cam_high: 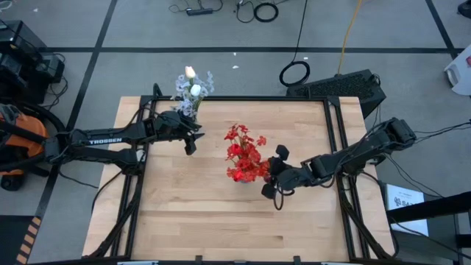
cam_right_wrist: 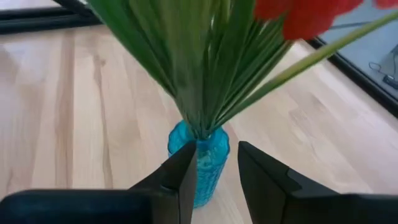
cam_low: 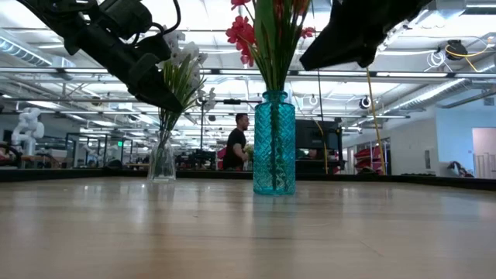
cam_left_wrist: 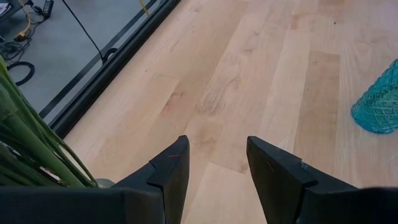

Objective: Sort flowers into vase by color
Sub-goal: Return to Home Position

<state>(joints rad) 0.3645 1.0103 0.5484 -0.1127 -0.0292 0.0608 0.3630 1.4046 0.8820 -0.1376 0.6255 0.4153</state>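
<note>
Red flowers (cam_high: 243, 154) stand by their green stems (cam_right_wrist: 199, 62) in a blue patterned glass vase (cam_low: 274, 143) at the table's middle. White and pale flowers (cam_high: 191, 88) stand in a clear vase (cam_low: 162, 159) at the far left edge. My right gripper (cam_high: 271, 177) hovers just right of the red bunch, above the blue vase (cam_right_wrist: 202, 146), fingers slightly open with nothing between them (cam_right_wrist: 214, 171). My left gripper (cam_high: 193, 141) hangs open beside the white bunch's stems (cam_left_wrist: 25, 149), over bare wood (cam_left_wrist: 217, 168).
Bare tabletop (cam_high: 221, 228) stretches from the vases to the near edge. A black frame rail (cam_high: 257, 99) runs along the table's far edge. In the room behind the table a person (cam_low: 236, 143) stands far off.
</note>
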